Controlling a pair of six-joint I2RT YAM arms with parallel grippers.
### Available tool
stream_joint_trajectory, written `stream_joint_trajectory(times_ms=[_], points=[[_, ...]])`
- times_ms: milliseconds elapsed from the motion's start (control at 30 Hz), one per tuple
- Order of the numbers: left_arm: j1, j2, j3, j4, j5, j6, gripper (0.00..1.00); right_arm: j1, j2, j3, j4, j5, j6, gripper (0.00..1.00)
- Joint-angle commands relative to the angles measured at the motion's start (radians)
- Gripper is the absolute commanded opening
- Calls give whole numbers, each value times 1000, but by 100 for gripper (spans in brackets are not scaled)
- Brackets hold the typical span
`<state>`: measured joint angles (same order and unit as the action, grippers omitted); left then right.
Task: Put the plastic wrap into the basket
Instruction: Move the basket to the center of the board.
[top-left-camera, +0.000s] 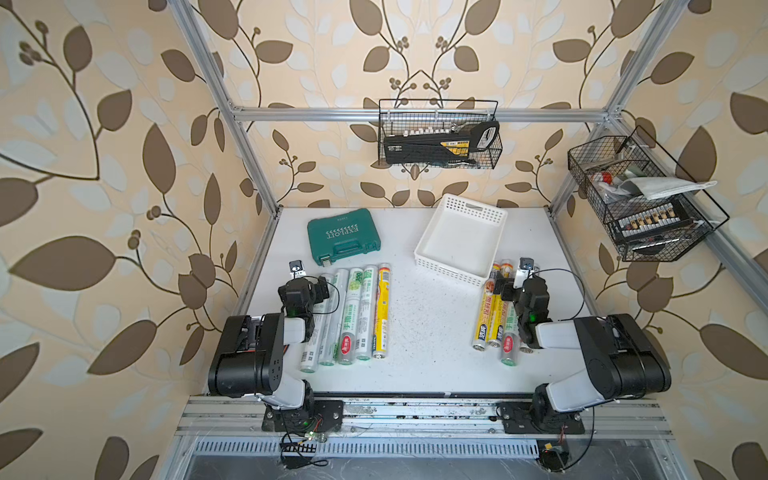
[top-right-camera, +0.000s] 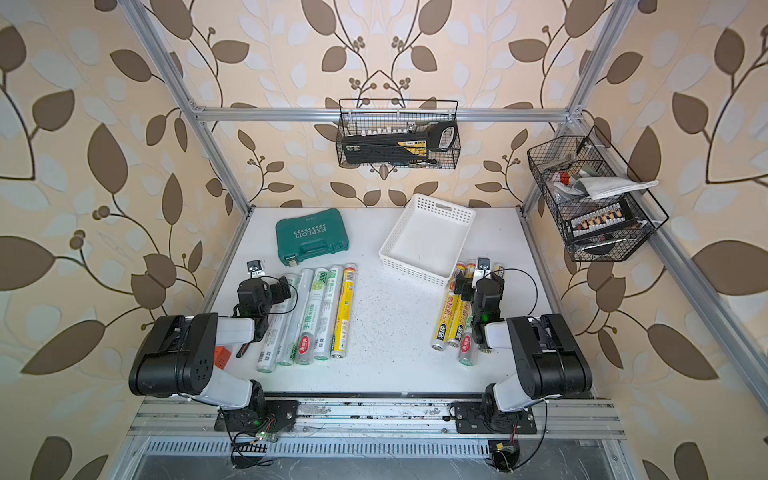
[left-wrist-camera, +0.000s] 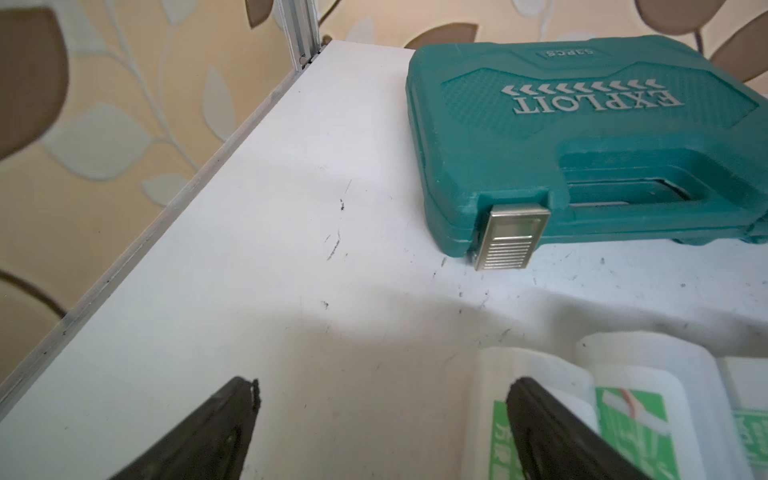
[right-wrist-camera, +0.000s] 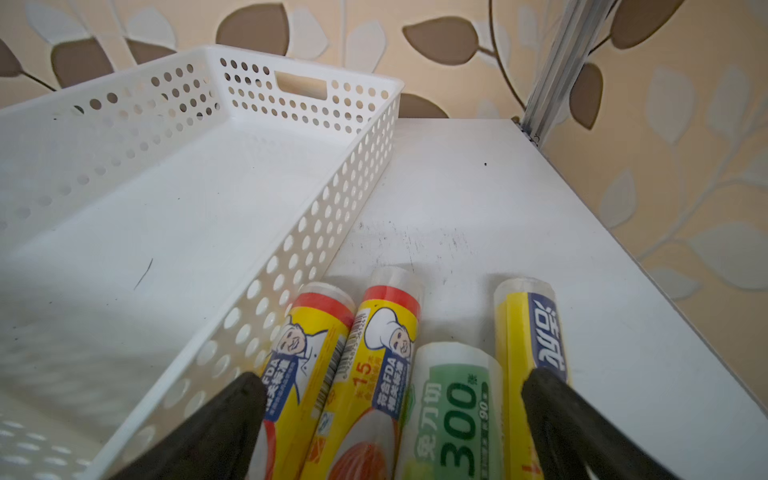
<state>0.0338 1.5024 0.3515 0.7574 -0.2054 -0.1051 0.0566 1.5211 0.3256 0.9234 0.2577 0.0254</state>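
Several plastic wrap rolls (top-left-camera: 357, 316) lie side by side on the white table's left half, mostly silvery-white with green print, one yellow. Another group (top-left-camera: 494, 320), mostly yellow-labelled, lies on the right, far ends (right-wrist-camera: 386, 328) beside the basket. The white perforated basket (top-left-camera: 461, 237) (right-wrist-camera: 166, 187) stands empty at the back, right of centre. My left gripper (left-wrist-camera: 382, 384) hangs open over the leftmost roll's far end (left-wrist-camera: 494, 399), holding nothing. My right gripper (right-wrist-camera: 392, 376) is open above the right group's far ends, nothing gripped.
A green tool case (top-left-camera: 343, 237) (left-wrist-camera: 582, 145) lies just behind the left rolls. Black wire baskets hang on the back rail (top-left-camera: 438, 137) and the right rail (top-left-camera: 640, 199). Aluminium posts stand at the table's back corners, and a small orange block (top-right-camera: 222, 357) sits under the left arm.
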Motion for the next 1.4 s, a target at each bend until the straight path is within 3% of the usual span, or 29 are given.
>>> stream_joint_trajectory(times_ms=[0,467,633,833,933,1000,1067,1200,1367], points=[[11,-10,18,11,9,7,99,2,5,12,0,-3,2,99],[11,-15,12,19,6,8,99,-7,1,10,4,-14,7,99],[-20,-202,44,-162,-66,11,99,-5,-127,-18,-52,-7,-4,99],[-88,-453,145,-453,-152,-119,99,5,-353,98,-427,-1,26,99],[-134,-534,261,-678,-196,-265,99,8,-436,231,-731,90,207,99],[-141,-559,343,-803,-133,-329,99,7,-465,341,-958,100,336,99],[-141,-567,402,-862,-35,-338,99,8,-457,439,-1106,-7,350,99],[-140,-572,521,-1054,-40,-408,99,8,-378,549,-1268,-196,345,99],[-140,-615,518,-1086,129,-434,99,8,-231,665,-1374,-322,369,99]])
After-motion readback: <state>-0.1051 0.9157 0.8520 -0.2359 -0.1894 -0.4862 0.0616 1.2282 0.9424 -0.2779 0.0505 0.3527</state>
